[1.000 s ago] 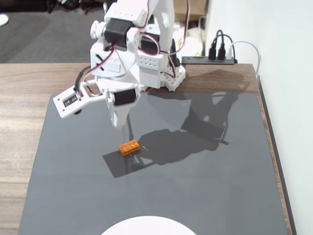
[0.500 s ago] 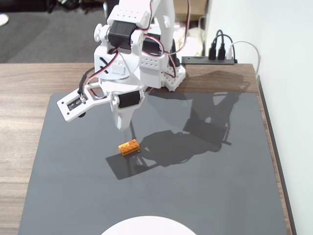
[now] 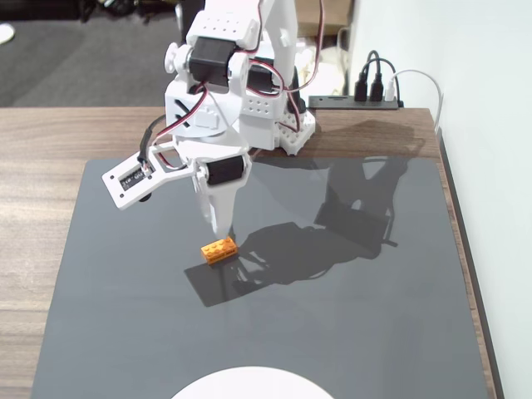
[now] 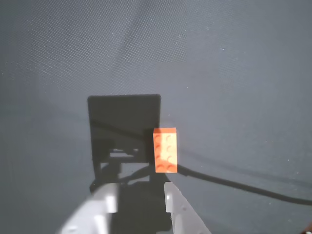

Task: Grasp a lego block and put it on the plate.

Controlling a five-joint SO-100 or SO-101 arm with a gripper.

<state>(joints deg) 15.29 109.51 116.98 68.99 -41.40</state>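
Hovering above the lego block [image 3: 219,249], in the approach step, with nothing grasped yet. Lying flat on the dark grey mat [image 3: 349,316], studs up, roughly in the middle of the mat's left half in the fixed view, well apart from every mat edge. Waiting at the near edge of the mat: the plate [image 3: 249,384], only its upper white rim showing, empty as far as visible, well apart from the block.

Pointing downward, the gripper [image 3: 218,223], with fingertips just above and slightly behind the block in the fixed view. Showing in the wrist view two pale fingers [image 4: 178,207] standing apart, with a dark gap between, so spread and holding nothing. Sitting not between them but just beyond the right fingertip in that view, the block [image 4: 165,149], with its long side running along the line of approach.

Probably calling next for a small sideways shift to centre the gap over the brick, then lowering until the fingers are standing on both long sides, then closing. Risking otherwise, in my judgement, pressing one fingertip on top of the studs and pushing the block away.
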